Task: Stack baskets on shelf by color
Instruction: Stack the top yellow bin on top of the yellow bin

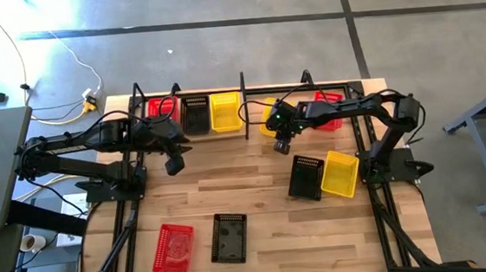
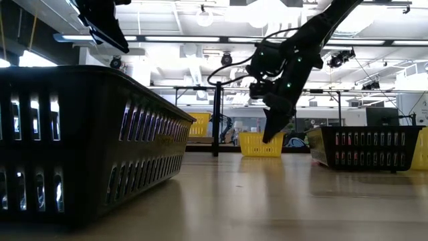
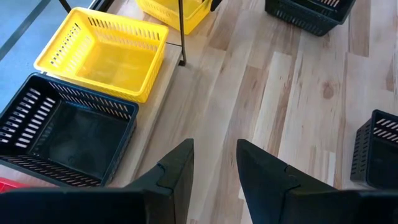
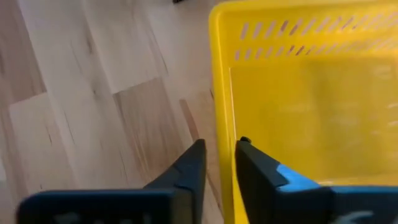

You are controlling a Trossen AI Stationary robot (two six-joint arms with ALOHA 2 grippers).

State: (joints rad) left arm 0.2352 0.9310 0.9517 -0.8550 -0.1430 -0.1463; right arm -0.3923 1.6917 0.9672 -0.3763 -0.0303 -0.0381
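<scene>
Bench [image 1: 255,174]: pale butcher-block wood, mixed light and tan strips. Shelf [image 1: 250,118]: pale plank, black tube frame. On the shelf: red basket [image 1: 163,107] at the left end, black basket [image 1: 195,115] next to it, then yellow basket [image 1: 225,111]; a second yellow basket [image 1: 268,121] sits past the shelf's centre post, with a second red basket [image 1: 332,111] beyond it. In front of the shelf, right side: black basket [image 1: 306,176] beside a yellow one [image 1: 340,173]. Farthest from the shelf: a red basket [image 1: 173,248] and a black one [image 1: 229,238]. All baskets have slotted mesh sides. Both arms are dark; the right pincer [image 4: 214,171] has black fingers with blue at the base.
</scene>
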